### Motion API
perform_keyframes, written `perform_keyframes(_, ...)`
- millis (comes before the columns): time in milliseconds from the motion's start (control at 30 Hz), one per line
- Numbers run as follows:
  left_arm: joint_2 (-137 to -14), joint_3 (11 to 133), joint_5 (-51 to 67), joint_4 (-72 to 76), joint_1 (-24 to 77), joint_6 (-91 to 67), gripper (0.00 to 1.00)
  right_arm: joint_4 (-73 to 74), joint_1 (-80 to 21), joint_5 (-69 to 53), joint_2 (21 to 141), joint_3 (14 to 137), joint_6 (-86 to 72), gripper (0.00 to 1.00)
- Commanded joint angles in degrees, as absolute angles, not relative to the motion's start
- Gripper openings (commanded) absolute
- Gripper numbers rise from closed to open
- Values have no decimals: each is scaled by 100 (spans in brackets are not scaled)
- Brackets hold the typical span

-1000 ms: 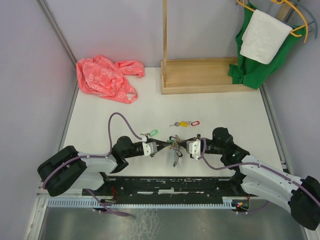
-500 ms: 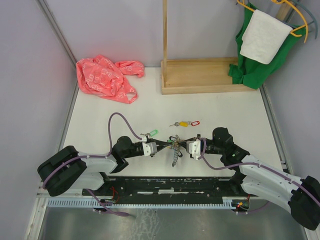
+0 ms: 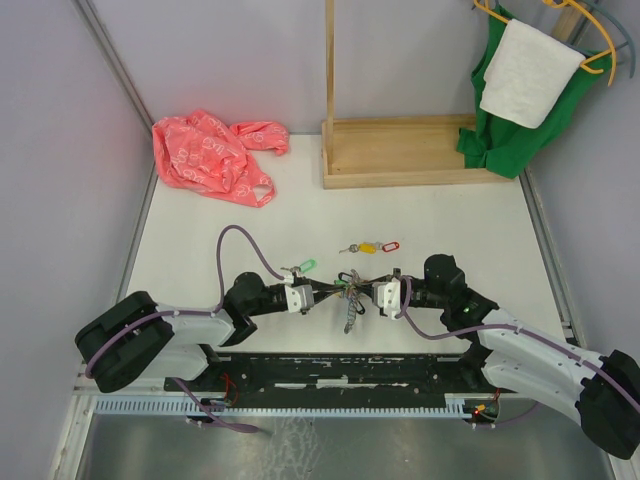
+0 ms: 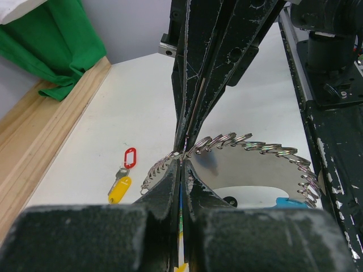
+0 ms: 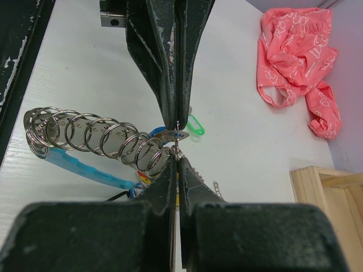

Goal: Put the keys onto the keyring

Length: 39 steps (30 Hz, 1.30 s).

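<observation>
Far centre of the table [image 3: 200,250]: shallow wooden tray [image 3: 400,150] with a tall upright post at its left end; contents hard to make out from above. Far left: crumpled pink cloth, lying flat on the tabletop. Far right corner: green cloth [image 3: 500,130] and white towel [image 3: 528,72] draped over hangers [image 3: 590,30], the green cloth spilling onto the tray's right end.

Near centre, between the two arms: keyring [image 3: 348,298], lifted and pinched from both sides. Left gripper [image 4: 181,170] clenched tight on the ring's coiled grey metal part [image 4: 244,141], no gap visible between the fingers. Right gripper [image 5: 177,170] likewise squeezed tight, tips meeting the left one's nose to nose at the same spot on the coil. From that pinch point, coil arcing away toward the near side, then running into the light-blue sleeve [image 5: 85,167] below it. Dangling bunch of tagged pieces under the ring in the overhead view, too small to sort out.

Two loose keys [image 3: 372,246] with a yellow and a red tag, flat on the table just far of the ring, apart from both grippers. Green tag [image 3: 307,266] just far of the left gripper's fingers; cannot tell whether attached to the ring or lying free.
</observation>
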<state>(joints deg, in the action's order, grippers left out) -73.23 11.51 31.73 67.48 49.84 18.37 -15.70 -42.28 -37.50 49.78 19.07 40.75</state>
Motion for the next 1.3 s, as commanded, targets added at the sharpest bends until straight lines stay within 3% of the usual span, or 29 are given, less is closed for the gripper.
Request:
perform_keyframes(0,-7339,1239,3252,7083,4967,1701,3,-2025,-4252,-3935,4940,2039,4011,1)
perform_keyframes(1267,-7583,1207,3455,7469,4870,1379,3,-2371,-4241,-4233,5067,2043,3885,1)
